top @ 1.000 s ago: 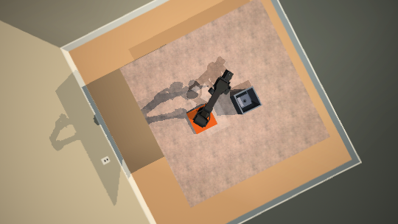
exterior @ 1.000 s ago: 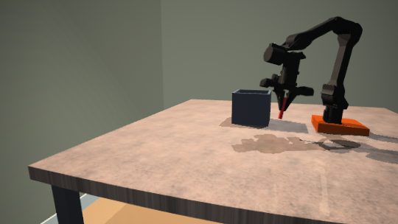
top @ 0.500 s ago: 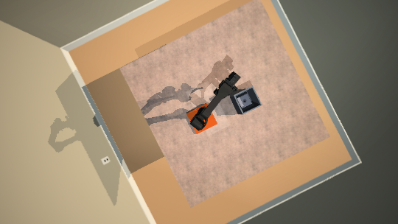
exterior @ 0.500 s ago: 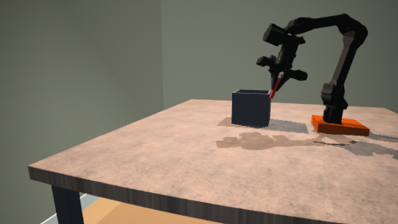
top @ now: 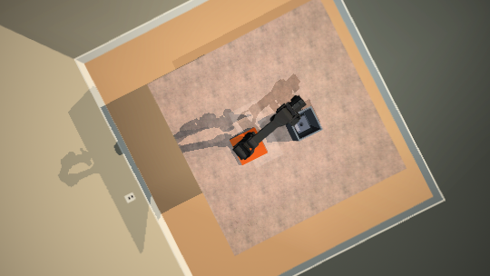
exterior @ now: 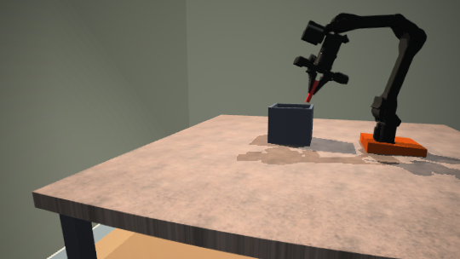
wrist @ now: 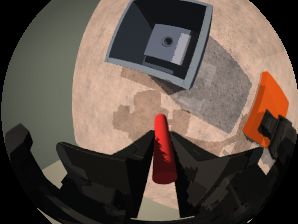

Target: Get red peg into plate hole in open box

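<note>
the gripper (top: 295, 111) (exterior: 312, 90) (wrist: 161, 135) has its jaws drawn narrow around the red peg (exterior: 313, 89) (wrist: 164, 150), which sits between the two fingertips. in the exterior view the peg leans, its upper end toward one o'clock and its lower end toward seven, and that lower end hangs just above the box's near-right rim area; whether it is over the opening i cannot tell. the dark open box (top: 309, 134) (exterior: 290, 125) (wrist: 201, 50) stands upright on the table (top: 318, 191) (exterior: 192, 179) (wrist: 95, 90). seen from the wrist, the box lies toward twelve o'clock of the peg, and inside it the grey plate (top: 298, 130) (wrist: 155, 41) shows its round hole (top: 300, 123) (wrist: 168, 41) uncovered. the peg is outside that hole. from the top, the gripper covers the box's eleven o'clock corner, hiding the peg. the arm (top: 268, 132) (exterior: 398, 77) reaches over from its orange base (top: 259, 152) (exterior: 396, 148) (wrist: 265, 110), at eight o'clock of the box in that view and well apart from it.
</note>
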`<state>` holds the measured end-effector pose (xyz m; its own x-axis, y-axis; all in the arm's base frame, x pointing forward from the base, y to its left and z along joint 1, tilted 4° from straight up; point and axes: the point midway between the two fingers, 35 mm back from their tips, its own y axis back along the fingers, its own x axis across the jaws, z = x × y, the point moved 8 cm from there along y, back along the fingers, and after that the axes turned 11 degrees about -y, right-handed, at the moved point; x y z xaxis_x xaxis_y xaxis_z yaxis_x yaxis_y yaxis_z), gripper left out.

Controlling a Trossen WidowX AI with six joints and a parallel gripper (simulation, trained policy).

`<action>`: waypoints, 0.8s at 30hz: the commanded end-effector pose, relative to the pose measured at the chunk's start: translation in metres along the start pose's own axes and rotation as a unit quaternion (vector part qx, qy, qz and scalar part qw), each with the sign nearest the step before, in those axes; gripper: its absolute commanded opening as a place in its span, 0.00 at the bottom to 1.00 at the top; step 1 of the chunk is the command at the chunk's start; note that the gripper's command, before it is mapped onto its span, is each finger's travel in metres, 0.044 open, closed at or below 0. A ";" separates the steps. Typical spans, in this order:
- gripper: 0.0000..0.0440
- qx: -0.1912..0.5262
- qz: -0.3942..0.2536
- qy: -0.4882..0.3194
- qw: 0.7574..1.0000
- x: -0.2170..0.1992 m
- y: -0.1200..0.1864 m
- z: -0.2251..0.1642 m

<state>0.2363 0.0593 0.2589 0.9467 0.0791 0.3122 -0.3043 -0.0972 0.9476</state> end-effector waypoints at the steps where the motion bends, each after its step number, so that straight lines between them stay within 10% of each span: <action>1: 0.00 -0.012 -0.006 -0.004 1.000 0.004 0.000 0.010; 24: 0.00 -0.038 -0.049 -0.035 0.997 0.025 -0.014 0.072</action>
<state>0.2680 -0.0032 0.2512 0.9736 0.0155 0.2278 -0.2276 -0.0147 0.9736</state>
